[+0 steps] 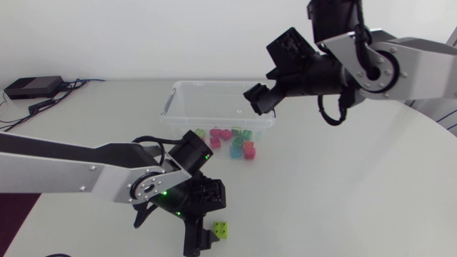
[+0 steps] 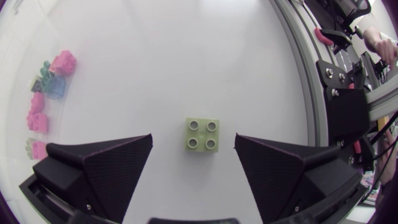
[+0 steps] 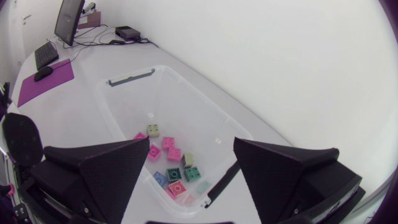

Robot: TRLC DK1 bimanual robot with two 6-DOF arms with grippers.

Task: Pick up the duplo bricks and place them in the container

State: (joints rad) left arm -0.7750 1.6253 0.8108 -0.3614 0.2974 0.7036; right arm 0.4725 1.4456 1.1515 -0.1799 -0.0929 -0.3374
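White table; small black box with cables at far left corner.

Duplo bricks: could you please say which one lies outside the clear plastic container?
The lime-green four-stud brick, on the white table between the left end effector's open fingers; the other bricks lie inside the container.

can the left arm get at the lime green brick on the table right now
Probably yes. The left gripper is open with the lime green brick lying studs up between its fingers, touching neither. The table around the brick is bare, so nothing seems to block it.
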